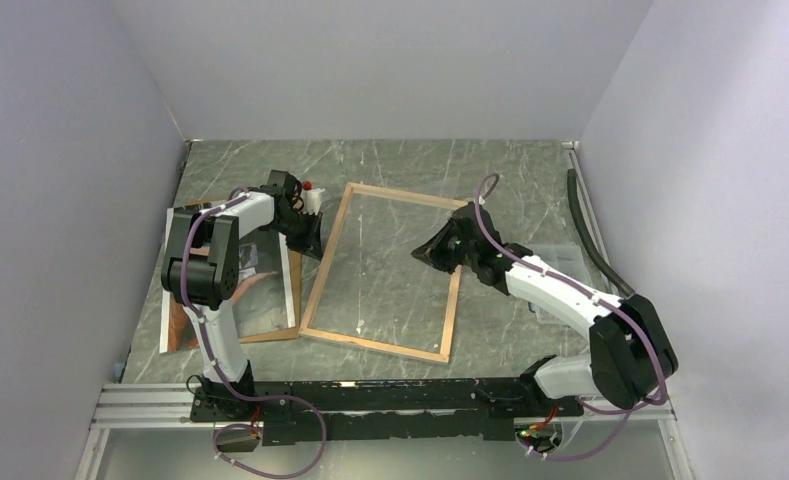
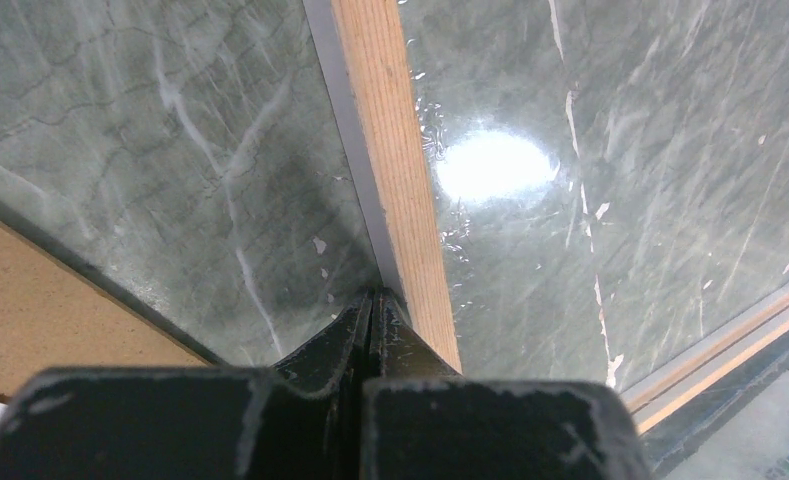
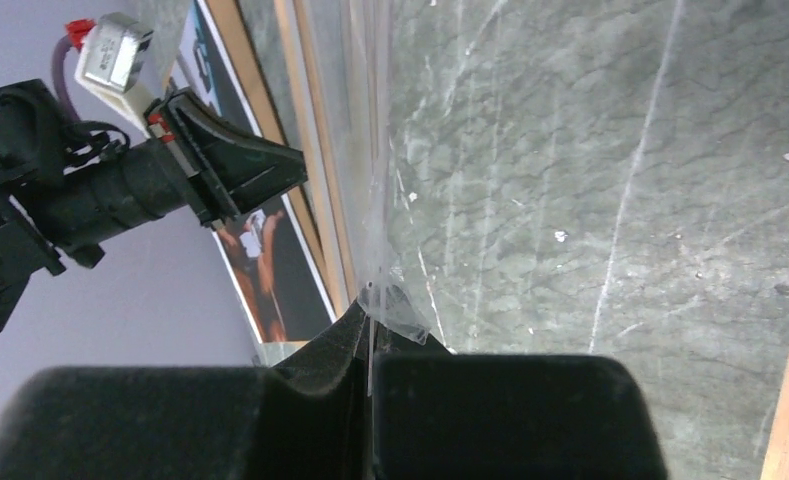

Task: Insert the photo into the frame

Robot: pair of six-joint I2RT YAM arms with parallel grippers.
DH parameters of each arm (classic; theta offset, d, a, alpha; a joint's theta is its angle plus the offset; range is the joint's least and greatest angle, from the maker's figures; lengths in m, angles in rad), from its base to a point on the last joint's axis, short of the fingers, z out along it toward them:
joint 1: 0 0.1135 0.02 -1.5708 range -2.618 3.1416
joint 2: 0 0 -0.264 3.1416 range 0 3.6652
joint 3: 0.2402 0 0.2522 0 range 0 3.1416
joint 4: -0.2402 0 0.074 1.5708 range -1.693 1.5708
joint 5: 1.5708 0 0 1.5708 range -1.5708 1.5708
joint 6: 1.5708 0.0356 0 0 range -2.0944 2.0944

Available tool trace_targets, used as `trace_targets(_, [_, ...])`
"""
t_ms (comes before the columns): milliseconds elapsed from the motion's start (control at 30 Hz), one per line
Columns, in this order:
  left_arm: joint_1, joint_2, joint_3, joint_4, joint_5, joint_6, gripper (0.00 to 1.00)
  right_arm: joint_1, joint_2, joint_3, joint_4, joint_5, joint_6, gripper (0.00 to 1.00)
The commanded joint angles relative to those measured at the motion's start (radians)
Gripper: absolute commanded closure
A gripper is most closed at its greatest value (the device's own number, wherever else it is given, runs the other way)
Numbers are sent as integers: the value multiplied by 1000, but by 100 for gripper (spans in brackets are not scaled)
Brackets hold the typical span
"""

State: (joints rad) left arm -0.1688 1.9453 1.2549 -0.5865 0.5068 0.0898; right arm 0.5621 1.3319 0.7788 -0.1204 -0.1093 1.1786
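**Worktop layout, overhead and wrist views.** The marble worktop (image 1: 420,170) carries the frame (image 1: 370,343) at centre, lying flat with its pale wood back upward. A clear sheet (image 3: 402,315) sits at the frame opening, one edge apparently raised. I cannot tell whether it is going in or coming out. The photo (image 1: 265,290) is not yet in the frame. It lies well to the left on a brown backing board (image 2: 30,300), partly under my left arm.

The right end effector (image 3: 370,305) is pinched on the sheet's corner. The left end effector (image 2: 373,300) is closed with nothing visible between its fingers, its tip against the outer edge of the frame's left rail.

**Doing this step well, as I judge it.** I would brace the rail with the left tip so the frame cannot slide. I would move the sheet slowly at a shallow angle, since a corner grip invites flexing or slipping. The photo should be fetched only once the opening is ready.
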Motion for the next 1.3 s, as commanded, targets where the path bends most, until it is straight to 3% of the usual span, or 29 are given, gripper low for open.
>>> trace_targets(0, [-20,13,-32,6,-37,18,97,46,-13,38,39,-86,-4,100])
trace_targets(567, [-20,17,-32,10,-32,13,97,94,-57,19,156,-121,-19,100])
trace_targets(1267, [-22,14,-35,12,-32,12,97,111,-57,48,25,-123,-33,100])
